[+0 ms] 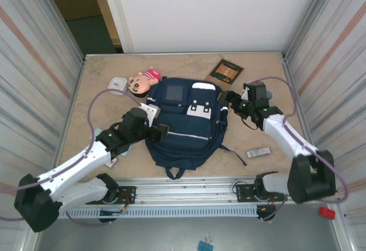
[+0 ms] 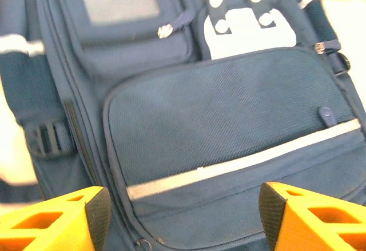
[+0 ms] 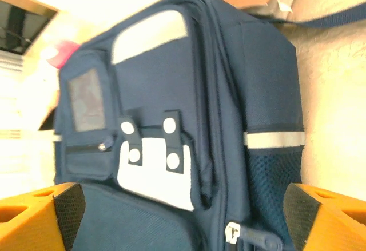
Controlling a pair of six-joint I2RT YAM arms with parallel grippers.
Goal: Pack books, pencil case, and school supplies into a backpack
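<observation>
Centre of desk: backpack (image 1: 186,122), navy, lying flat with its front face up; long axis runs near to far, white patch and grey panel toward the far end.
Backpack closure: no gap shows along the zips in either wrist view; judged shut, nothing packed yet.
Left tool (image 1: 162,132): at the backpack's left edge, about midway along it; fingers spread, nothing between them, front pocket and white stripe beneath.
Right tool (image 1: 224,98): at the backpack's far right corner; fingers spread wide and empty, white patch and side mesh pocket beneath.
Far right of desk: book (image 1: 225,71), dark brown with an orange-tan panel, flat, turned at a slant, just beyond the backpack's far right corner and touching it.
Near right of desk: slim white-and-black bar (image 1: 258,152), flat, right of the backpack and clear of it.
Key relation: book lies on the far side of the right tool and close to it; the left tool is well apart across the backpack, so the right arm is judged the one to fetch it.
Far left of desk: doll (image 1: 144,80) and white rounded box (image 1: 118,83), side by side.
</observation>
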